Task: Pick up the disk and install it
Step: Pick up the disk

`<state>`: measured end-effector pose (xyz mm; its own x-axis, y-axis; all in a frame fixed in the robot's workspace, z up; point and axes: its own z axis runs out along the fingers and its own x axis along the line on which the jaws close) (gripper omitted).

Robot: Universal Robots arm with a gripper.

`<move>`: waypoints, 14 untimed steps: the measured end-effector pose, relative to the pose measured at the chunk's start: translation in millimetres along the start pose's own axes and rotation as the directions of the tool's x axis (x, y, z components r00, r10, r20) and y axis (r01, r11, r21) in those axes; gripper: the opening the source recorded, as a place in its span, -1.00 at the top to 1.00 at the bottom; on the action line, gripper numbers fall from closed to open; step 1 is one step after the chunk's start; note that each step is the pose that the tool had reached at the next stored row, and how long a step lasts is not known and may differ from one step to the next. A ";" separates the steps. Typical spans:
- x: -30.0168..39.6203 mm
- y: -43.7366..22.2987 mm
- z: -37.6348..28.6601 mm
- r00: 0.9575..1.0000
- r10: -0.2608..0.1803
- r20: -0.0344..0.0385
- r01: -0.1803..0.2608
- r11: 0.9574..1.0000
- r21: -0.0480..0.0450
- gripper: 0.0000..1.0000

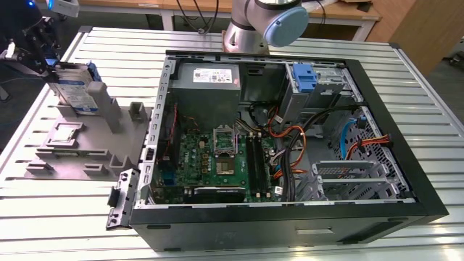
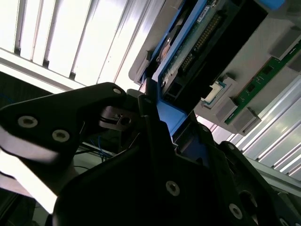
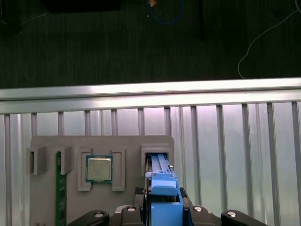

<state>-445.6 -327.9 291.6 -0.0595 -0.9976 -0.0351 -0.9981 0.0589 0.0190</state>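
Claw (image 1: 49, 64) is pinching the disk (image 1: 76, 89). In the second wrist view the claw (image 2: 171, 110) has its black fingers (image 2: 146, 101) pressed on either side of the blue bracket (image 2: 167, 120), w/ the disk's circuit-board side (image 2: 197, 42) running away from the tips.

In the first wrist view the bracket (image 3: 164, 193) sits right between the claw's (image 3: 164, 214) two sides, and the far end of the disk goes down into a slot of the grey holder (image 3: 47, 207).

Ext. view: the disk stands on edge, a bit tilted, just beyond the fingertips, w/ its lower end at the holder (image 1: 80, 147), not yet in the PC.

On the holder, off to one side of the claw: a square chip (image 3: 99, 168) in its pocket, then further out a green memory stick (image 3: 59, 188) on edge. Both are apart from the disk.

The open PC case (image 1: 290, 217) lies flat, well apart from the claw, on the far side of the holder. Its green board (image 1: 217, 157) is exposed, w/ a blue clip (image 1: 305, 81) in the drive bay at the corner. The arm's base (image 1: 264, 22) is behind the case. All of it sits on a slatted metal table (image 1: 420, 109).
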 end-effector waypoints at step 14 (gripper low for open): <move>0.0 0.0 0.0 1.000 0.000 0.000 0.000 1.000 0.000 0.11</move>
<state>-445.6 -327.9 291.6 -0.0594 -0.9976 -0.0351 -0.9981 0.0587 0.0190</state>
